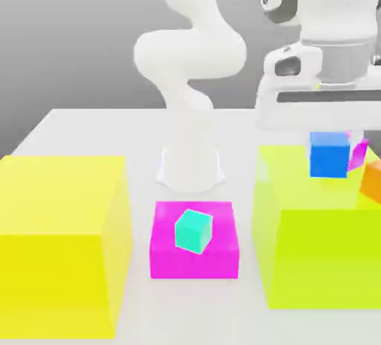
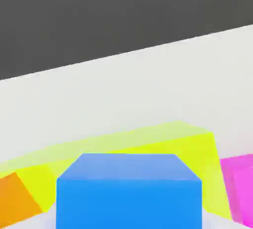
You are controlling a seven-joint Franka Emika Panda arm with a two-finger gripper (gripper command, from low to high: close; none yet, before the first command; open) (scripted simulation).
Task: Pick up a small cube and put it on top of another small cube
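Note:
The small blue cube sits directly under my gripper, over the top of the yellow block at the exterior view's right. The gripper is shut on it; the white hand covers the fingers. In the hand view the blue cube looms very close, centred, with yellow block behind it. Just to the exterior view's right of the blue cube, the small purple-magenta cube shows as a tilted sliver, mostly hidden.
An orange block lies at the right edge on the yellow block, and an orange block shows in the hand view. A flat magenta block carries a small teal cube. A second large yellow block stands at the left. The arm's base is behind.

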